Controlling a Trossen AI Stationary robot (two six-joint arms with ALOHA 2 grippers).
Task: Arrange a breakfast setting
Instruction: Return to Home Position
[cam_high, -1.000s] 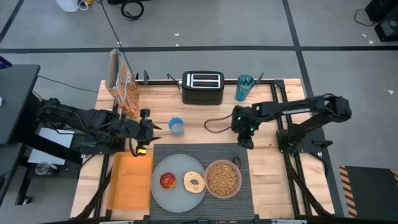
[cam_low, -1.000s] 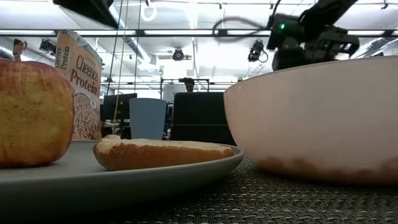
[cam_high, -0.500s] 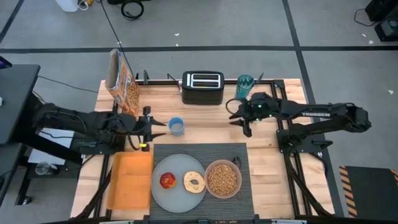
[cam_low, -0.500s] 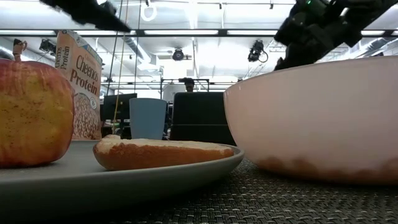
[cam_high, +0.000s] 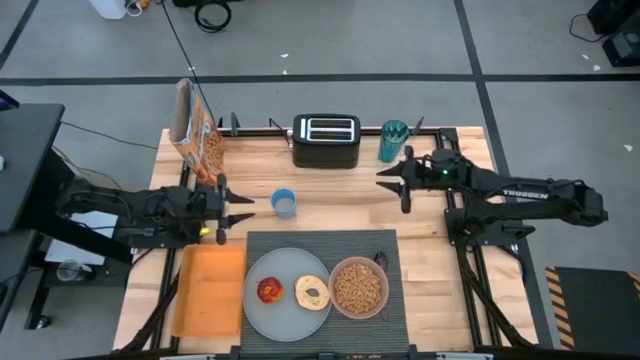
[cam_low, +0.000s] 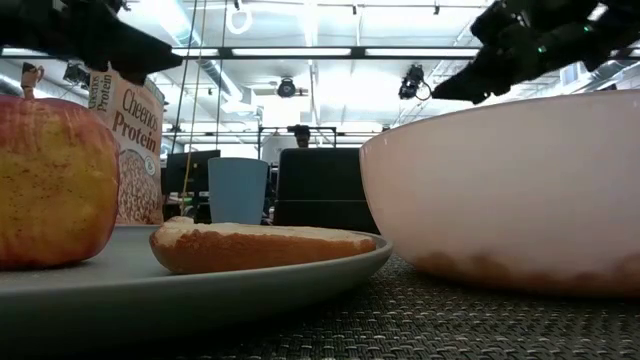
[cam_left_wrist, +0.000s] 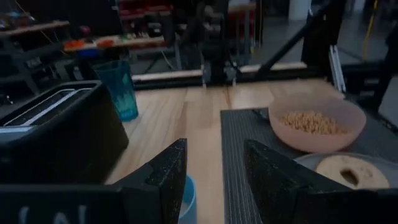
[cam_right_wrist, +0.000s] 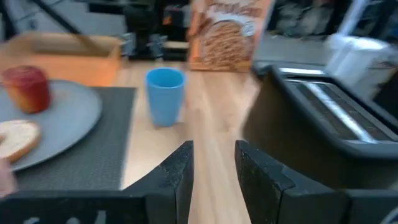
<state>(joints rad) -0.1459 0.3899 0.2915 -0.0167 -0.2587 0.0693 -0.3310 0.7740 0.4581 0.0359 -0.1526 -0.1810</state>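
Observation:
The dark grey placemat (cam_high: 322, 243) lies at the table's near middle. On it rest the pale grey plate (cam_high: 285, 318), with the red apple (cam_high: 270, 290) and the bagel half (cam_high: 312, 291) on it, and the pink bowl (cam_high: 357, 287) of cereal. The orange cereal box (cam_high: 195, 130) stands at the far left. A spoon does not show plainly. My left gripper (cam_high: 246, 208) is open and empty, level, left of the blue cup (cam_high: 284, 203). My right gripper (cam_high: 384, 178) is open and empty, level, right of the toaster (cam_high: 326, 140).
A teal glass (cam_high: 392, 140) stands right of the toaster at the far edge. An orange tray (cam_high: 208, 290) lies left of the placemat. Bare wood shows between the blue cup and my right gripper.
My right gripper has risen from over the placemat's far edge, gone toward the table's far edge, and tipped from pointing down to level, pointing toward the table's left. My left gripper has also turned to lie level by the blue cup.

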